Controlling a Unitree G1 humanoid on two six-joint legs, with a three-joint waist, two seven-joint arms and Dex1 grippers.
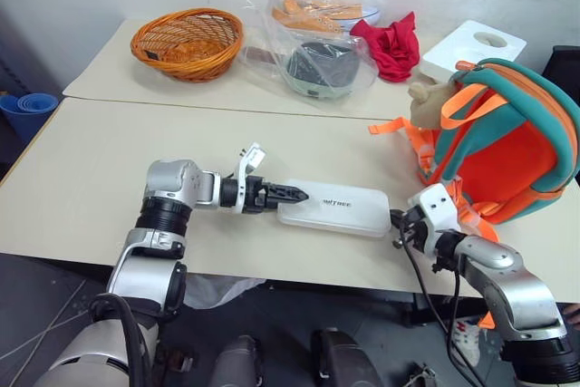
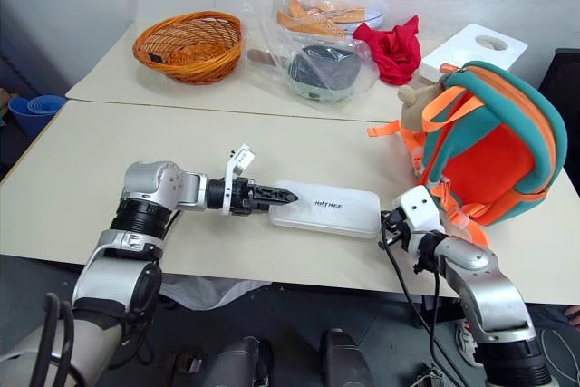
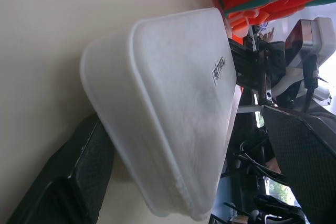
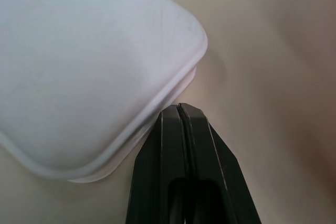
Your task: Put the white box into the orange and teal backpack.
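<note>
Far left at the back of the table (image 1: pixel 82 178) sits an orange wicker basket (image 1: pixel 188 42), with clear plastic bags (image 1: pixel 313 38) and a red cloth (image 1: pixel 391 45) beside it. Nearer the front edge, the left gripper (image 1: pixel 292 194) reaches across to the left end of the white box (image 1: pixel 337 208), its fingers spread wide, one black finger (image 3: pixel 68 174) reaching over the top of the box's end. The box lies flat on the table, lettering up. At its right end the right gripper (image 4: pixel 181 109) is pinched fully closed, tips touching the box's corner edge. Just right stands the orange and teal backpack (image 1: pixel 507 147), with a white foam block (image 1: pixel 473 46) behind it.
</note>
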